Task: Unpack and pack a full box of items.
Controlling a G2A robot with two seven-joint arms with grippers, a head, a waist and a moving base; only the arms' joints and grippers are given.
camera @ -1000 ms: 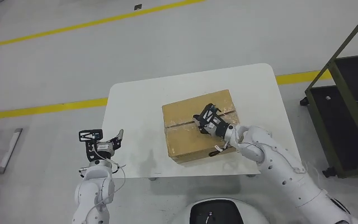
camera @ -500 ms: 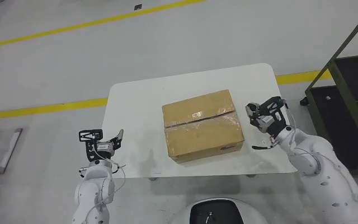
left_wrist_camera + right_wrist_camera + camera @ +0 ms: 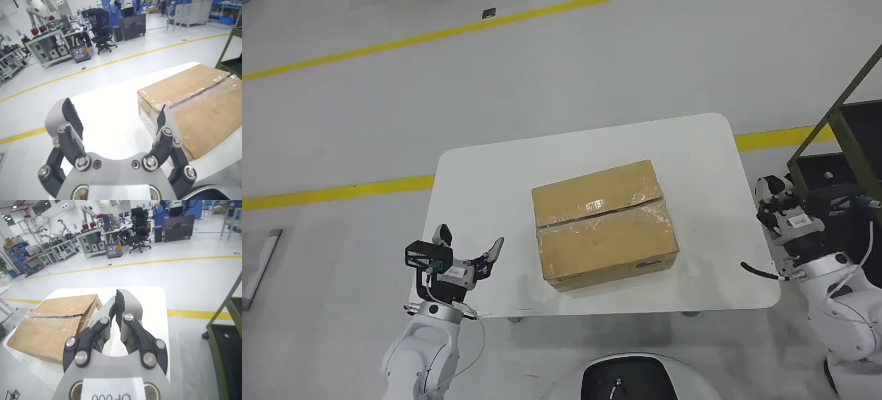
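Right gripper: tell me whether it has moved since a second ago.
Yes. The right gripper has pulled off the box top, out to the table edge by the green cart.

— You've got a white table point(image 3: 482, 180) on a grey floor point(image 3: 592, 60).
— You'll also see a yellow line point(image 3: 342, 190) passing under it, a green cart point(image 3: 842, 165) by one corner, and a black office chair point(image 3: 102, 36) far back.

The cardboard box point(image 3: 605, 224) is matt brown paperboard, and glossy, wrinkled clear tape point(image 3: 189, 94) covers its top seam. The table point(image 3: 482, 180) is smooth white with a soft sheen. The left gripper point(image 3: 115, 106) and right gripper point(image 3: 118, 298) have matt grey metal fingers point(image 3: 52, 117), black ribbed rubbery pads point(image 3: 72, 117), matt black links point(image 3: 54, 157) and shiny screws point(image 3: 80, 162).
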